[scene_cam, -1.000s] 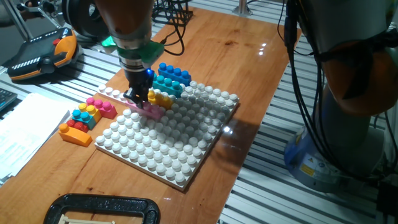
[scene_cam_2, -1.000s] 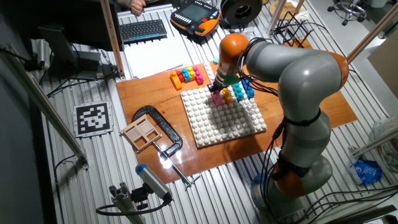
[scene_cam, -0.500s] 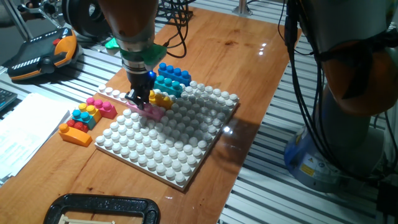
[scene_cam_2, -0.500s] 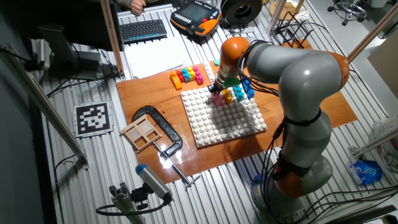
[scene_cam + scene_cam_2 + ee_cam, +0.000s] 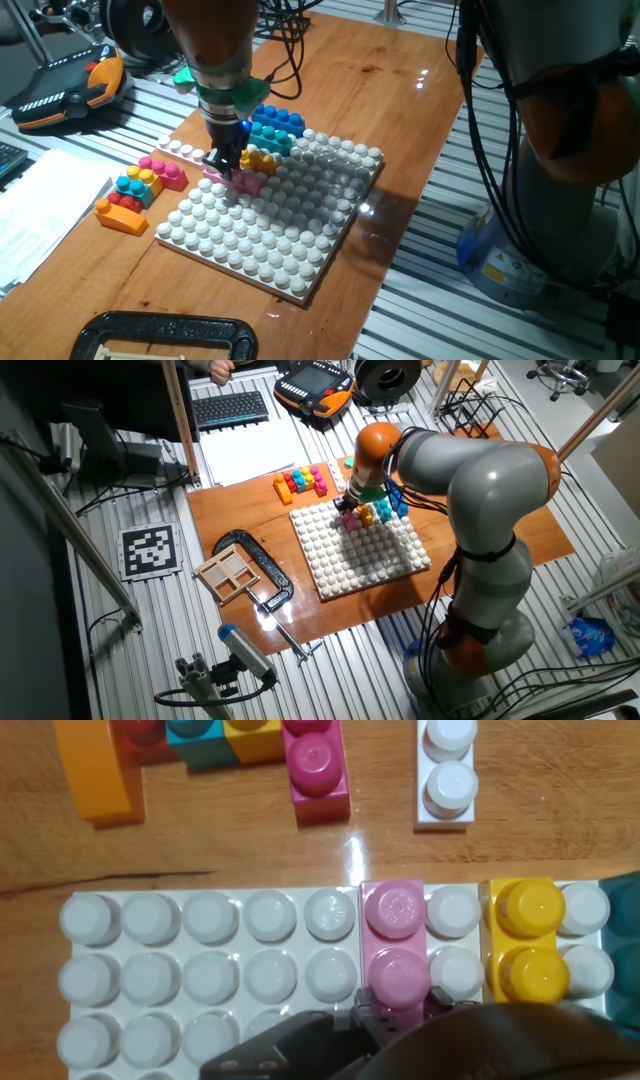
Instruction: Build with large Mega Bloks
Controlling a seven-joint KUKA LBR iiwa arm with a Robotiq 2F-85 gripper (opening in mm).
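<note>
We see the gripper (image 5: 226, 165) directly above the pink brick (image 5: 393, 950), which sits on the baseplate (image 5: 290, 225) at its edge, long axis running inward from that edge and along the hand view's vertical. The fingers appear closed on the brick's near end, though their tips are hidden. We count one yellow brick (image 5: 528, 952) just beside it, one white brick (image 5: 447, 772) off-plate, and a loose cluster (image 5: 138, 190) apart.
</note>
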